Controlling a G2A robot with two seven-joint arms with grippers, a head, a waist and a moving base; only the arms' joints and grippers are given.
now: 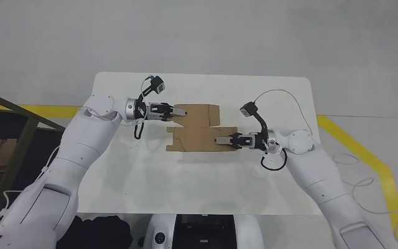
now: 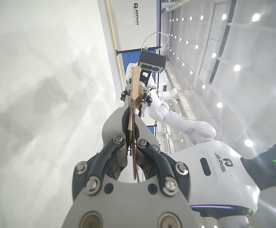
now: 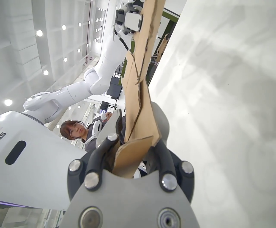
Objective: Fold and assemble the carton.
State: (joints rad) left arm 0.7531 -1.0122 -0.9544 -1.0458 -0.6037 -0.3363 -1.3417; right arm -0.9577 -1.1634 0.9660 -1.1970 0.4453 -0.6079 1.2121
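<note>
A flattened brown carton (image 1: 198, 127) is held above the middle of the white table (image 1: 261, 187), between the two arms. My left gripper (image 1: 182, 112) is shut on the carton's far left edge; the left wrist view has the board (image 2: 134, 101) edge-on, pinched between the fingers (image 2: 127, 121). My right gripper (image 1: 219, 140) is closing on the carton's near right edge. In the right wrist view the cardboard (image 3: 138, 95) runs up from between the jaws toward the other gripper (image 3: 129, 19).
The white table has bare surface on all sides of the carton. A yellow floor line (image 1: 348, 140) runs past the table's right side, and a dark frame (image 1: 15, 140) stands at the left edge of the top view.
</note>
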